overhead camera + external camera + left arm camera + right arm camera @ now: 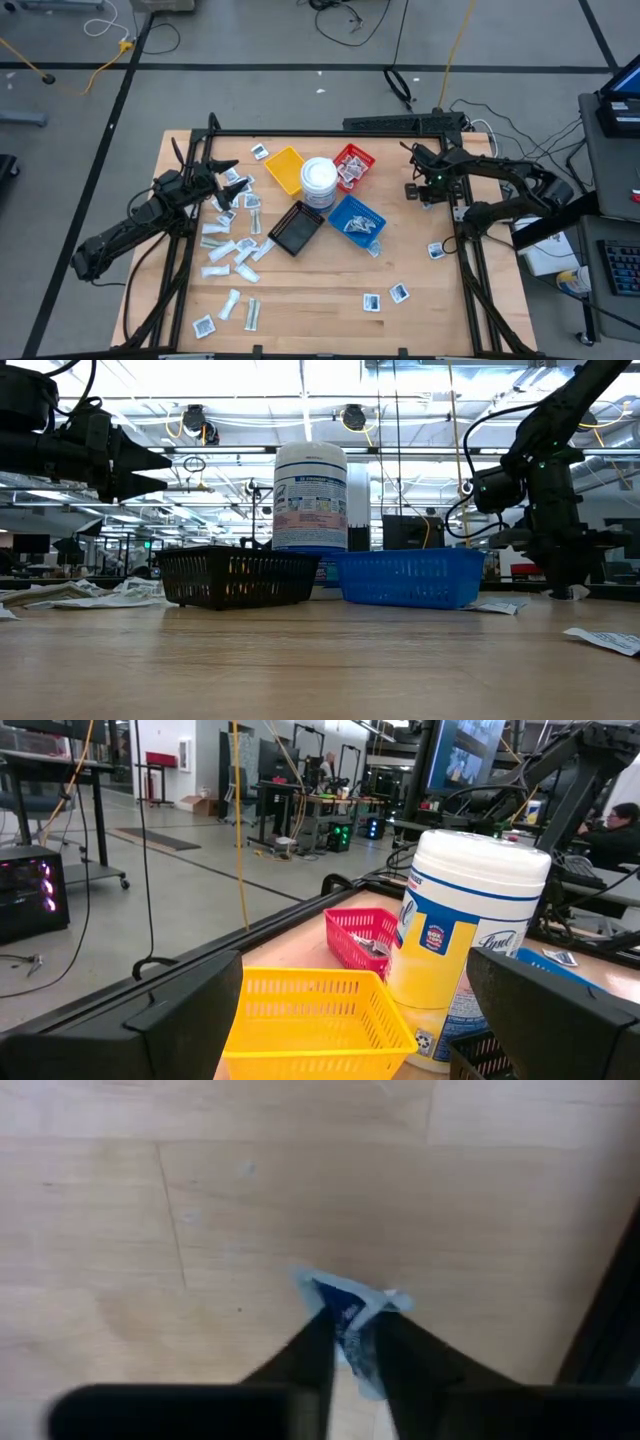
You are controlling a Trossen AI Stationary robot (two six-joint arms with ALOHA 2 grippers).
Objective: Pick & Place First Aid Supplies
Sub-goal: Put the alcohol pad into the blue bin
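Pickup is the step in hand: the right gripper (352, 1342) stands low over the bare bench (200, 1200) at its right-hand side, its two fingers pinched onto a small white packet with blue print (345, 1305), which crumples up between the tips. The grip looks freshly made, and the packet still appears to touch the wood, so I judge the lift has not begun.

Well away from this gripper, toward the middle of the bench, sit the blue tray (357, 220), the red tray (353, 165), the yellow tray (285, 168) and the black tray (295, 229), grouped round a white wipes tub (319, 181). More packets (225, 250) lie scattered far off on the other side, with a few nearer (436, 250).

The left gripper (222, 180) waits above that far scatter, fingers spread wide, holding nothing.

Next, the right arm needs a straight lift clear of the bench, then a carry inward to one of the trays; the blue one lies nearest. The pinch catches only a crumpled edge, so the packet could slip during the swing.
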